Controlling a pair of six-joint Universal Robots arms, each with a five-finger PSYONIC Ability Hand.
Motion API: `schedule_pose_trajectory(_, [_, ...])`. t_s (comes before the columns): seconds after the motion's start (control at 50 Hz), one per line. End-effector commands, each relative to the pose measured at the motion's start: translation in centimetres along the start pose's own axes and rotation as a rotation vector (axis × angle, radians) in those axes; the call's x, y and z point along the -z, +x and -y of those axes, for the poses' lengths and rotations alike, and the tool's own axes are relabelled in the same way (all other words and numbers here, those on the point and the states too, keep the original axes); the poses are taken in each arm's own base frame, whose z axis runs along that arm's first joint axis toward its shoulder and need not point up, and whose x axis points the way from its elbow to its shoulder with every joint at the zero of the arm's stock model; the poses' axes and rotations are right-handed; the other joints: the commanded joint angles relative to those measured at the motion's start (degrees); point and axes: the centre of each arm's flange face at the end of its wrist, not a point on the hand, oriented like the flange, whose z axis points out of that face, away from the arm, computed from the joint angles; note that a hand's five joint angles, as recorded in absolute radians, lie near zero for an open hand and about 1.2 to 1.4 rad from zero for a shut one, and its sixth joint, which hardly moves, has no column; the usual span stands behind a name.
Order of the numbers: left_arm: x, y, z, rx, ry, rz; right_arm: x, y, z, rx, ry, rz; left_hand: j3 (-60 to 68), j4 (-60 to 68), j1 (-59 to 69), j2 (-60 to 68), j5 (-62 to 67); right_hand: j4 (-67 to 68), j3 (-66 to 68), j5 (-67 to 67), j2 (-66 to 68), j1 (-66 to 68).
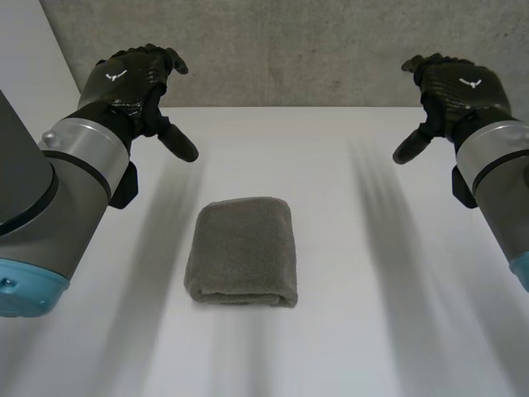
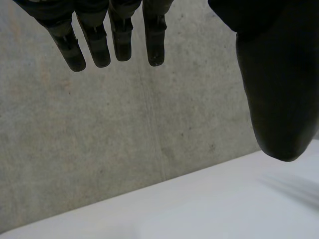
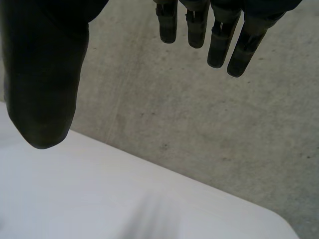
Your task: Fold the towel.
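Grey concrete wall (image 1: 289,50) stands behind a flat white table (image 1: 372,331). A soft, fluffy grey-brown towel (image 1: 242,251) lies in the middle of the frame, folded into a thick, almost square pad. Its fat rounded fold faces the lower edge of the frame. Its longer side seems to run up and down the frame. It looks light and floppy, not slippery, so pinching a loose corner should work best. The black left hand (image 1: 132,83) hangs at upper left and the black right hand (image 1: 459,87) at upper right. Both have loose, spread fingers and hold nothing.
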Motion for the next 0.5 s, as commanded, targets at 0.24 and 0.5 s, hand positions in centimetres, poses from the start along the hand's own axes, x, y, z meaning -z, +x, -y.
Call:
schedule_pose_trajectory(0.24, [-0.2, 0.0, -1.1, -0.013, -0.050, 0.003, 0.5, -0.5, 0.5, 0.000, -0.021, 0.058, -2.8, -3.1, -5.2, -3.4, -1.4, -4.4, -2.7, -3.6, -4.2, -1.5])
schedule_pose_trajectory(0.5, [0.0, -0.1, -1.2, -0.008, -0.052, -0.002, 1.5, -6.0, -3.7, -0.058, -0.156, 0.460, -2.8, -3.1, -5.2, -3.4, -1.4, -4.4, -2.7, -3.6, -4.2, -1.5])
